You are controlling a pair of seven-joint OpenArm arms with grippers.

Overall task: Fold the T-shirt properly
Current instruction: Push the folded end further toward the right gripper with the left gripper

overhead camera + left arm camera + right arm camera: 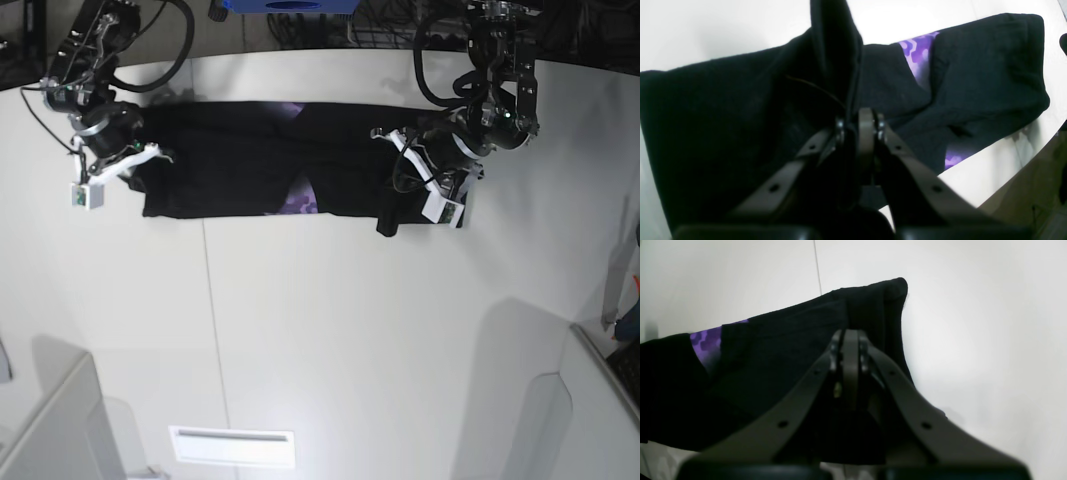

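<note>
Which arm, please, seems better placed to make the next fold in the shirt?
Probably the left: its claw already pinches a raised fold of the T-shirt, while the right claw is shut over the shirt's other end, gripping no visible fold.

Across the far part of the white, smooth surface (320, 330) lies the large black cloth T-shirt (250, 160), reaching from near the left side of the base view to right of its middle. The left hand (855, 116) is at the right-hand portion of the garment, with a raised ridge of cloth between its fingers; the right hand (848, 333) is over the left-hand portion. Well before the shirt, left of the middle, is a white rectangular piece (232, 446). Behind the shirt, at the view's top edge, is a partly cut-off blue elongated object (290, 5).
</note>
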